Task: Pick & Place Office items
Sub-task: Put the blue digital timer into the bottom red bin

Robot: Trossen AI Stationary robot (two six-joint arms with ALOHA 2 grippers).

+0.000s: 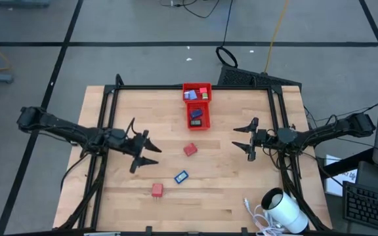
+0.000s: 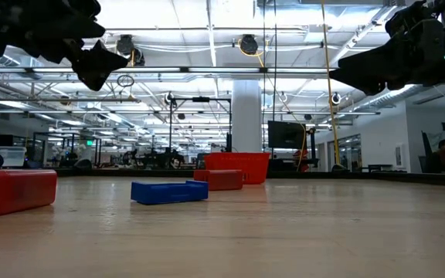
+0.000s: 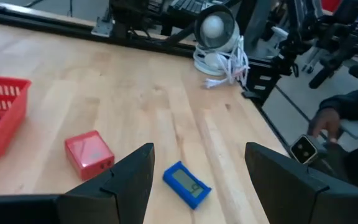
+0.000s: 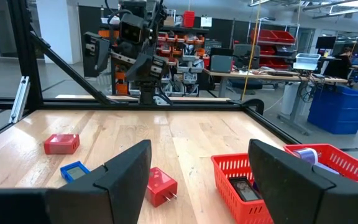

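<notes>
Left gripper (image 1: 144,151) and right gripper (image 1: 246,138) hover spread apart. Three office items, apparently untouched: red block (image 1: 189,150), blue piece (image 1: 181,176), red plug (image 1: 157,190), mid-table, well clear of edges.

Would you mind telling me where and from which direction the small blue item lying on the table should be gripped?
Grip the blue item across its two long sides, coming straight down from above. It lies flat and low on the wood, turned at an angle, so the fingers should be rotated to match. Nothing touches it. The left gripper, open, hovers nearest.
</notes>
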